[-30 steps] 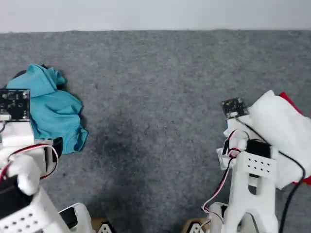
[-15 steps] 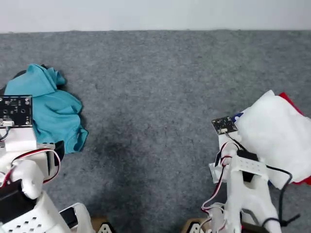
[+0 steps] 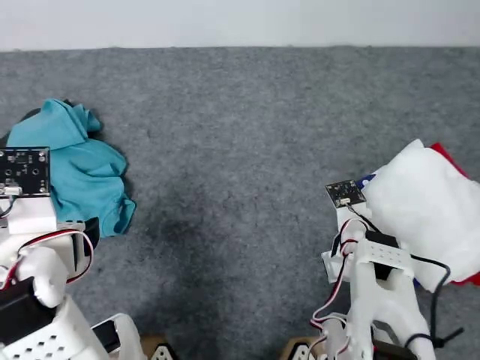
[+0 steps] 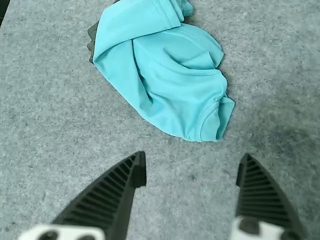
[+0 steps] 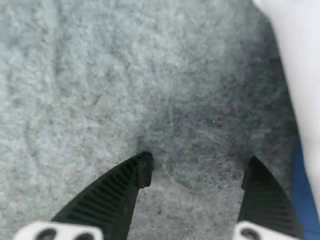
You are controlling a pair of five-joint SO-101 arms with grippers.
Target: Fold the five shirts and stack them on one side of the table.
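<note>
A crumpled teal shirt [image 3: 82,172] lies at the table's left side, over a dark garment whose edge shows [image 4: 92,39]; the teal shirt [image 4: 165,70] also lies ahead of my left gripper [image 4: 192,167], which is open and hovers just short of it. At the right, a folded white shirt [image 3: 431,206] tops a stack with red [image 3: 450,159] and blue [image 3: 367,181] cloth beneath. My right gripper [image 5: 197,167] is open, low over bare carpet, beside the white shirt [image 5: 300,55] with a blue strip [image 5: 306,190] under it.
Grey carpet [image 3: 240,142] covers the whole table. A white wall runs along the far edge [image 3: 240,22]. Both arm bases [image 3: 67,330] stand at the near edge.
The right arm has drawn back toward the near edge and slightly left, away from the white stack. The left arm also pulled back a little, then held still.
</note>
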